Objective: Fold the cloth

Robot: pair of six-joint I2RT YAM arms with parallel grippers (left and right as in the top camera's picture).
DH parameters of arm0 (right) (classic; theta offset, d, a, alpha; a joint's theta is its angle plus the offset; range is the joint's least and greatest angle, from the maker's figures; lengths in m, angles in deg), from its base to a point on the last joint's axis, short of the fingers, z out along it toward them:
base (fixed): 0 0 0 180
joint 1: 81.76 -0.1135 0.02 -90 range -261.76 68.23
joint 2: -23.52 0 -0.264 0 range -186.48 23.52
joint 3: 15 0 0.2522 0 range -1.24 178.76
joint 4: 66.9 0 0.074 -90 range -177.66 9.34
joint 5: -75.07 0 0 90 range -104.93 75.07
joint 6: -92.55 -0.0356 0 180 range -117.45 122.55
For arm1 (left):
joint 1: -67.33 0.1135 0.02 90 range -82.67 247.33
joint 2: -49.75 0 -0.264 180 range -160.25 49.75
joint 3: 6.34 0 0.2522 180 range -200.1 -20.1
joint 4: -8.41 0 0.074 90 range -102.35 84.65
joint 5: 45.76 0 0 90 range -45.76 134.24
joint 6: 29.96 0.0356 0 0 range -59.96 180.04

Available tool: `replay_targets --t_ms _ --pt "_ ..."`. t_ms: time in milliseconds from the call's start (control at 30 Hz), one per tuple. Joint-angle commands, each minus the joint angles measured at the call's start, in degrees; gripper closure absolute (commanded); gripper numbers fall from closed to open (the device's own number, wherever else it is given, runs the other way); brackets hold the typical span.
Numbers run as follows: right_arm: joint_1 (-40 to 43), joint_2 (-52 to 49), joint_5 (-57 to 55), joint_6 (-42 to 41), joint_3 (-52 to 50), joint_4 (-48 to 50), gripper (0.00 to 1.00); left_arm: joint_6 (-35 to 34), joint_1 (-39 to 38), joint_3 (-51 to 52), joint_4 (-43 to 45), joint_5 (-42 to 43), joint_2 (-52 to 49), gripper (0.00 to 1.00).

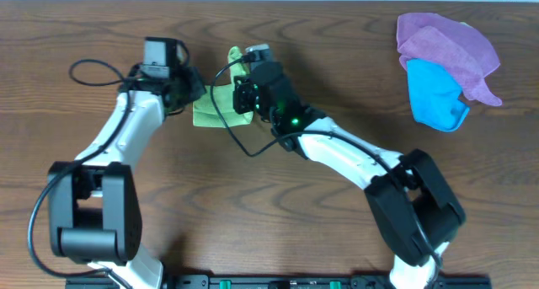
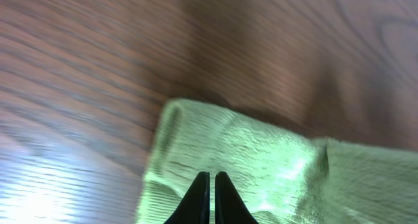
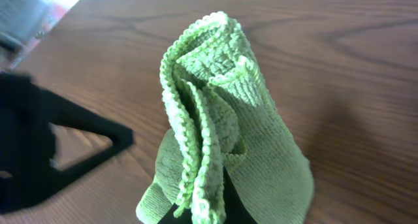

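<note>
The light yellow-green cloth (image 1: 212, 108) lies crumpled on the wooden table between my two grippers. My left gripper (image 1: 199, 95) is at its left edge. In the left wrist view its jaws (image 2: 212, 176) are closed above the cloth (image 2: 261, 159), with only a thin gap between them. My right gripper (image 1: 245, 93) is shut on a bunched edge of the cloth. In the right wrist view the gathered folds (image 3: 215, 119) stand up out of its jaws (image 3: 212, 208), lifted off the table.
A purple cloth (image 1: 446, 45) lies at the back right, partly over a bright blue cloth (image 1: 434, 99). The left arm's dark shape (image 3: 39, 145) sits close on the left in the right wrist view.
</note>
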Motion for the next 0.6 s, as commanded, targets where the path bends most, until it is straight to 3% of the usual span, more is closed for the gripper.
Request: replay_targets --t_ms 0,267,567 --pt "-1.4 -2.9 -0.6 1.6 2.8 -0.5 0.99 2.0 2.8 -1.2 -1.2 -1.2 2.6 0.94" --pt "-2.9 -7.2 -0.8 3.1 7.1 -1.0 0.99 3.5 8.6 -1.2 -4.0 -1.1 4.0 0.94" --pt "-3.6 -12.0 -0.7 3.1 11.7 -1.9 0.99 4.7 10.1 -1.2 -4.4 -1.2 4.3 0.94"
